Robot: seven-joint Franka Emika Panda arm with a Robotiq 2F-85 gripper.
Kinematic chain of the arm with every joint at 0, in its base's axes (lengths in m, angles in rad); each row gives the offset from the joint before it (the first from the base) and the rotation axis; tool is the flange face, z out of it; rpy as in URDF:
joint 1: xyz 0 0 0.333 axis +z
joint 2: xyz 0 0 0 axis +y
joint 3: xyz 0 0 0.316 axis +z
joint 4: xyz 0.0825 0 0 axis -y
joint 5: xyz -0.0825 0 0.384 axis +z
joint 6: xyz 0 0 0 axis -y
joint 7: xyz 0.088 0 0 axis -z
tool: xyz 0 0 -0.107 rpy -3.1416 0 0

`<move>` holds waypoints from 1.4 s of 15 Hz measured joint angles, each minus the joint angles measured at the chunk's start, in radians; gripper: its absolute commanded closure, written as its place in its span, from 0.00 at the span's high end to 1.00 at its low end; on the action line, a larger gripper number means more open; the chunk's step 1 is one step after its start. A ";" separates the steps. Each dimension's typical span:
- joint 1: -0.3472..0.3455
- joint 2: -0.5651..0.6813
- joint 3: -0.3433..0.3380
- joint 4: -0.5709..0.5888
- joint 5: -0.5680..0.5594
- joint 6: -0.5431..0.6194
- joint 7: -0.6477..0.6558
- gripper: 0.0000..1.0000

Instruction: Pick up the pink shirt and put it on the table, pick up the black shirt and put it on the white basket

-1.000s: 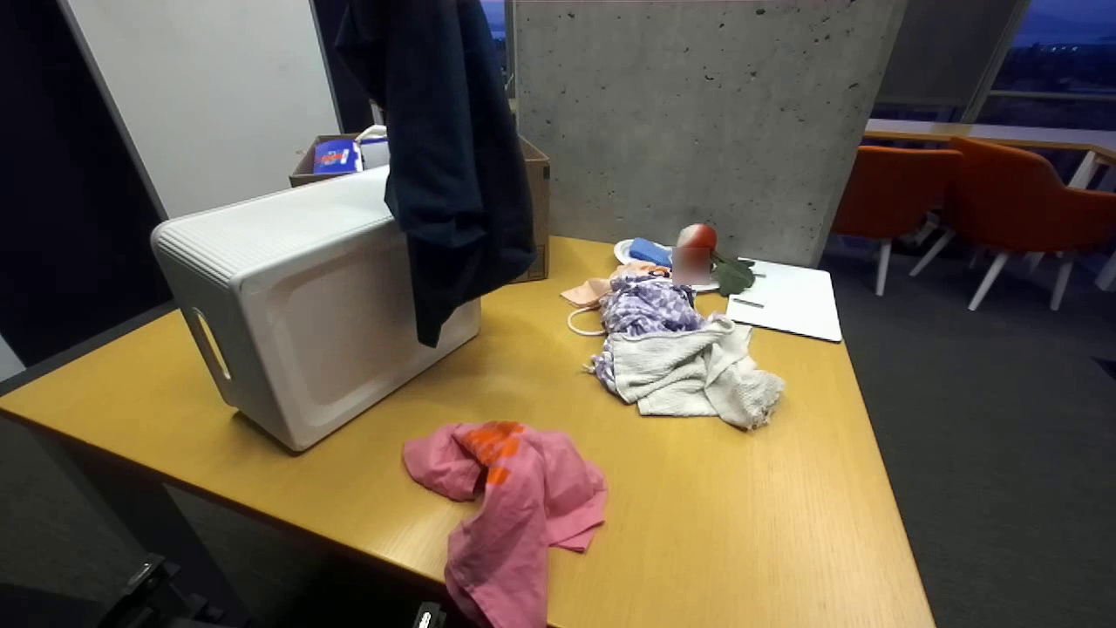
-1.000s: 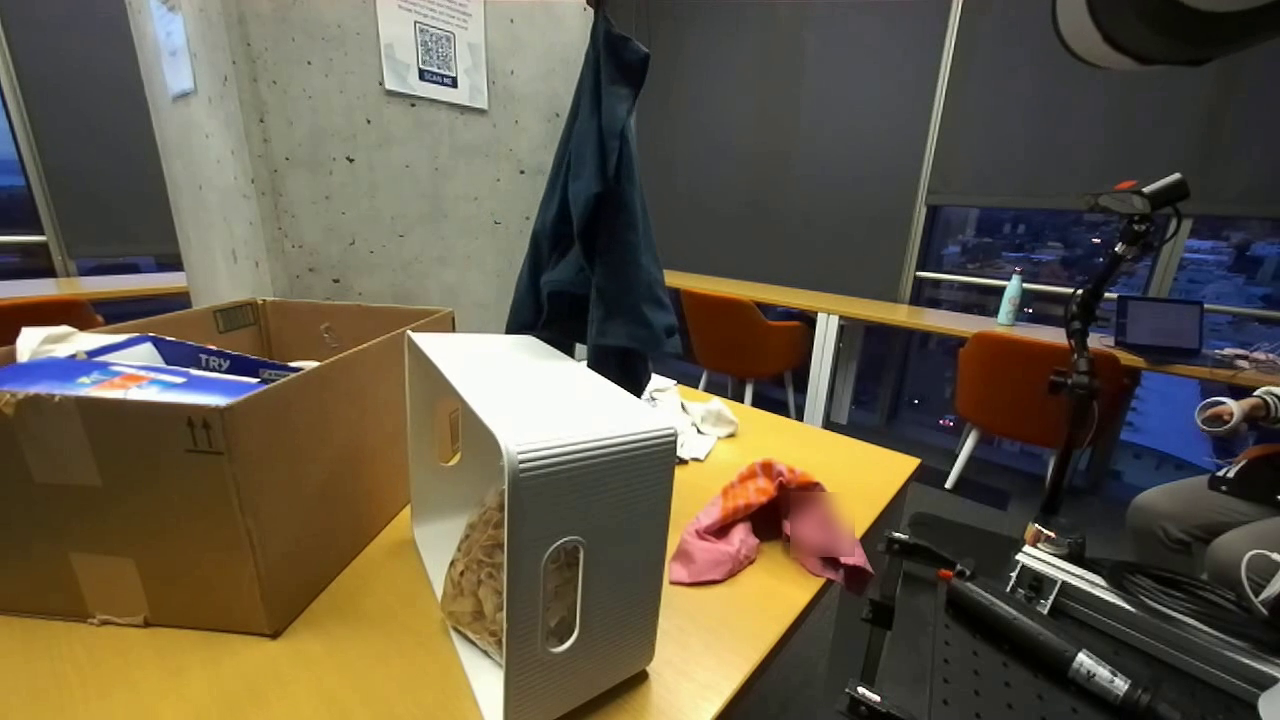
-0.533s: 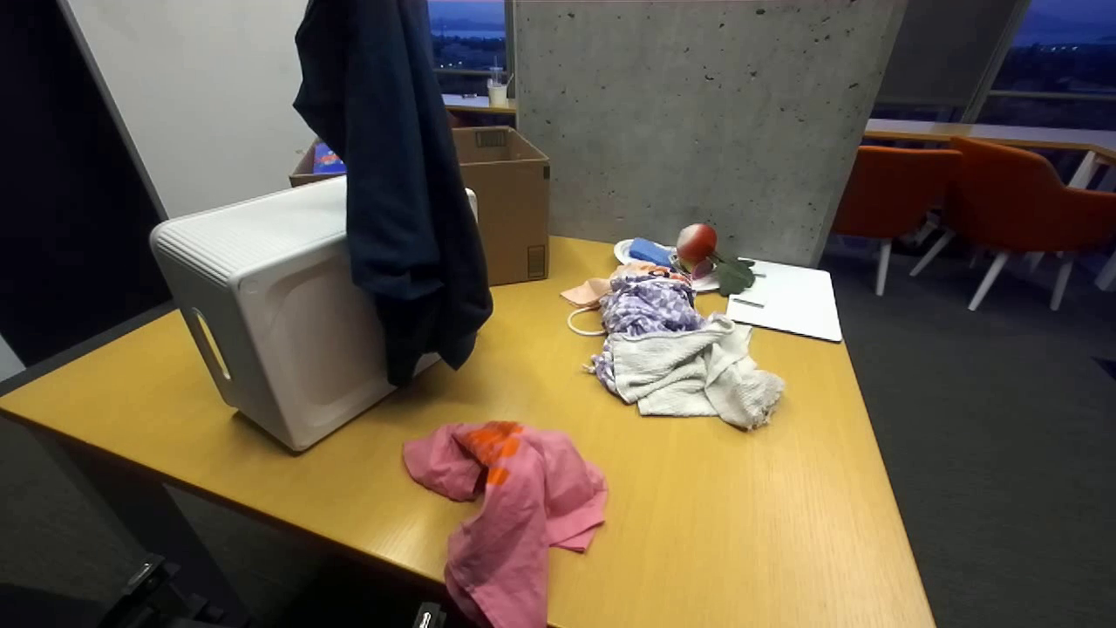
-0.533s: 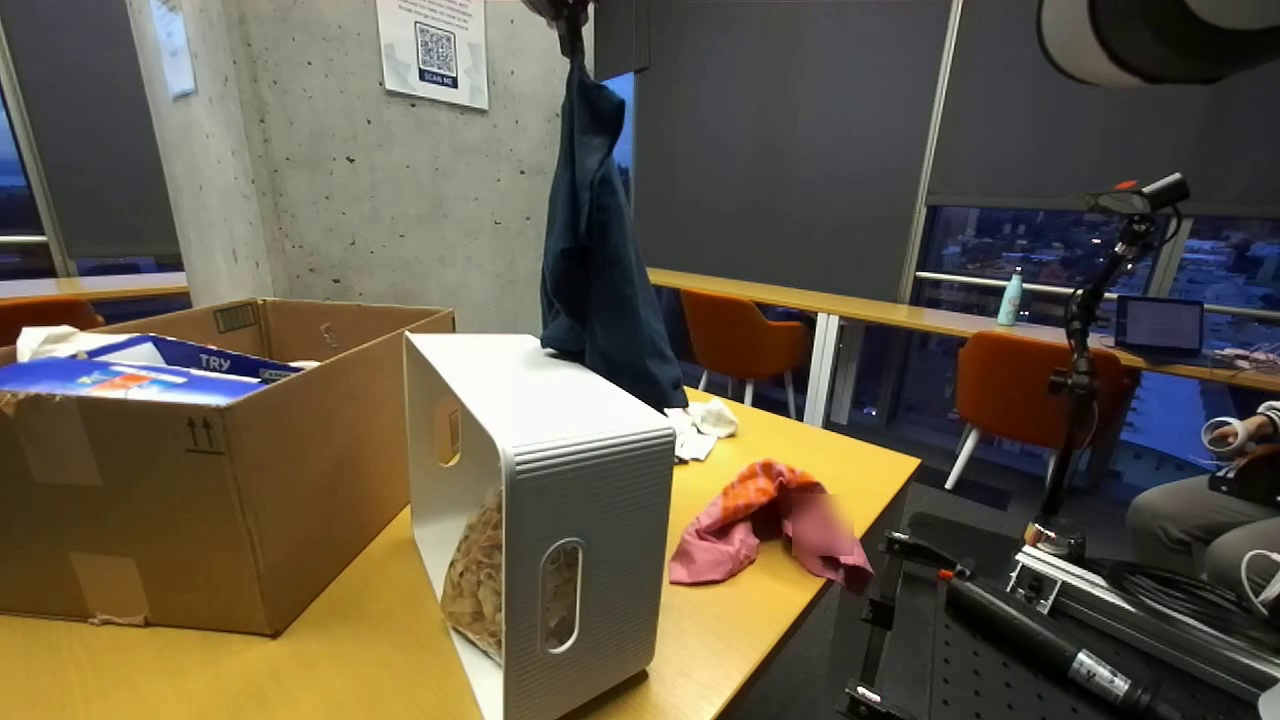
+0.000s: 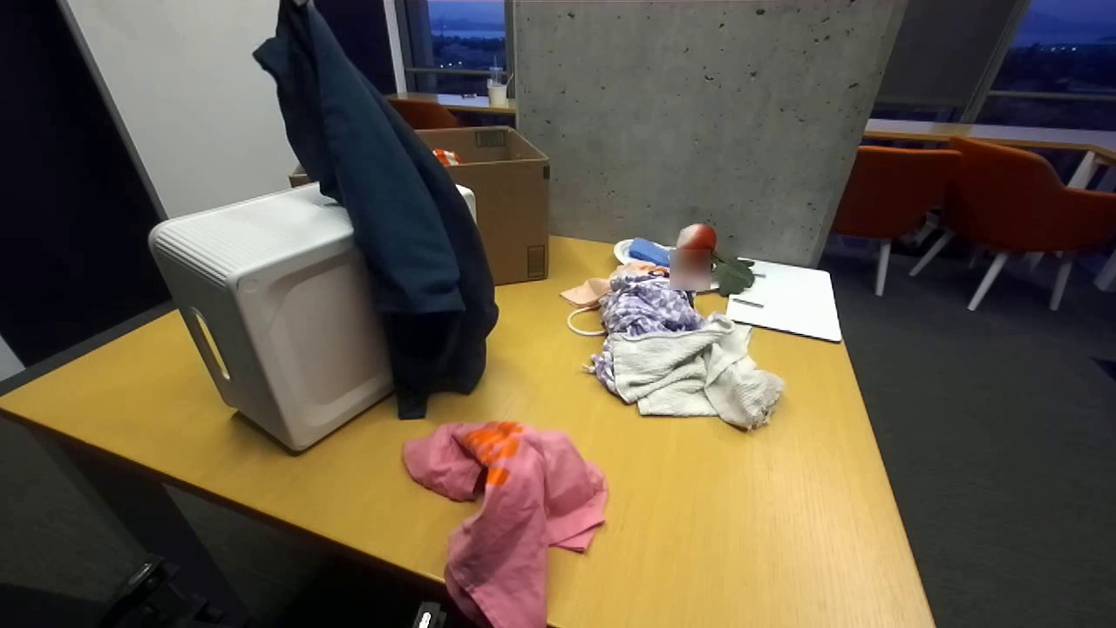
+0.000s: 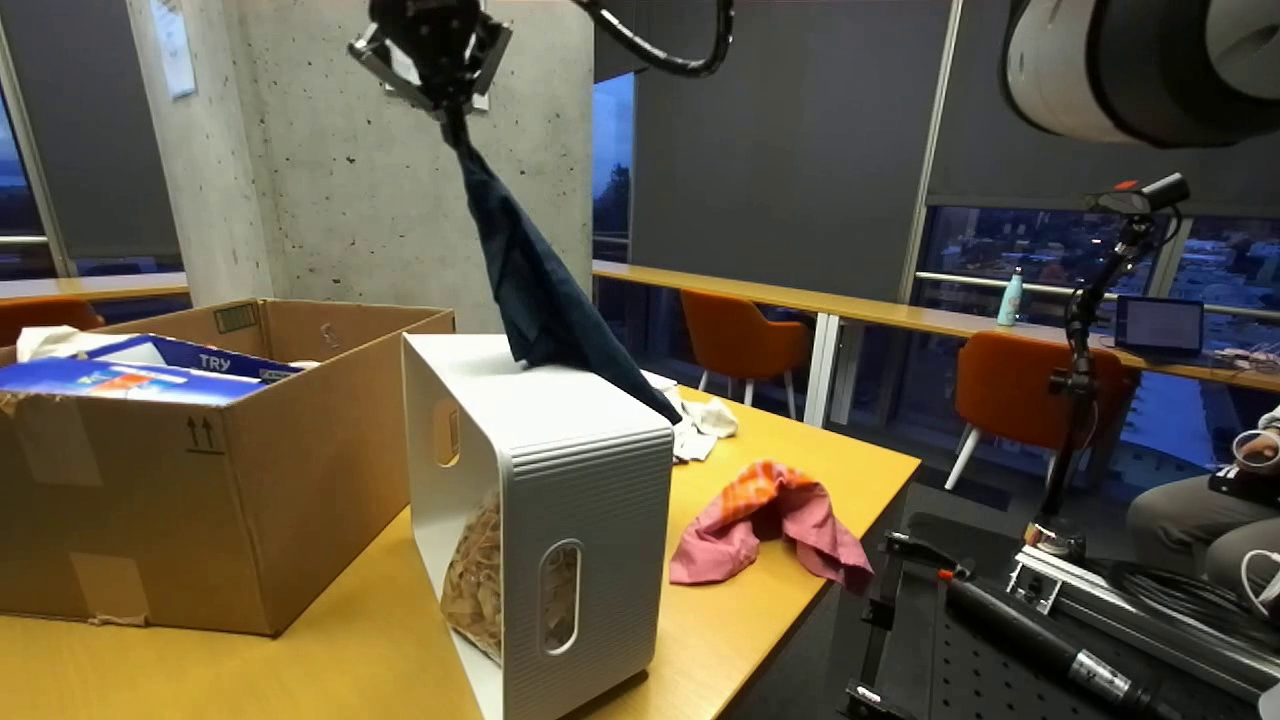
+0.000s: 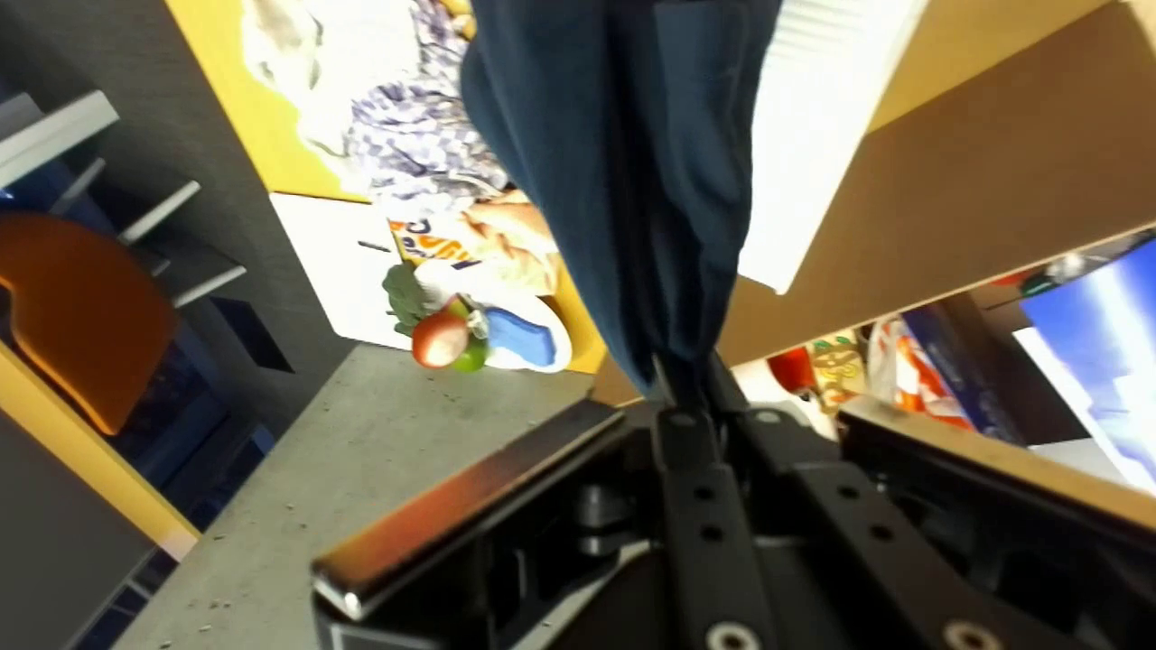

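My gripper [image 6: 455, 115] is shut on the black shirt [image 6: 545, 290], which looks dark navy. In the wrist view the gripper [image 7: 694, 377] pinches one end of the shirt [image 7: 623, 181]. The shirt hangs slanting from it in both exterior views [image 5: 392, 218]. The white basket [image 5: 305, 305] lies on its side on the table [image 5: 697, 506], its opening turned toward the cardboard box. The shirt's lower part seems to lie over the basket's top [image 6: 490, 385] and hangs down its closed side. The pink shirt [image 5: 532, 497] lies crumpled at the table's near edge, partly overhanging.
A cardboard box [image 6: 330, 500] with packages stands beside the basket. Brown crumpled material [image 6: 475, 580] is inside the basket. A purple checked cloth [image 5: 649, 305], a white cloth [image 5: 689, 375], a plate with toy food [image 7: 533, 316] and a white board [image 5: 785, 296] lie near the concrete pillar.
My gripper has come down into view and carried the black shirt over the basket toward the box. The shirt now slants across the basket's top. The pink shirt and basket have barely moved.
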 measured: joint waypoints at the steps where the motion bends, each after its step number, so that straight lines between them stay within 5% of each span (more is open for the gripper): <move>1: 0.017 0.017 0.006 -0.005 0.006 0.035 0.016 0.01; 4: 0.062 0.075 0.012 -0.003 0.011 0.131 0.059 0.01; 5: 0.071 0.091 0.012 -0.003 0.012 0.161 0.070 0.29; 7: 0.082 0.117 0.012 -0.003 0.016 0.194 0.086 0.35; 16: 0.059 0.107 -0.009 0.011 0.021 0.214 0.108 0.99; 21: 0.014 0.039 -0.026 0.013 0.019 0.213 0.105 1.00</move>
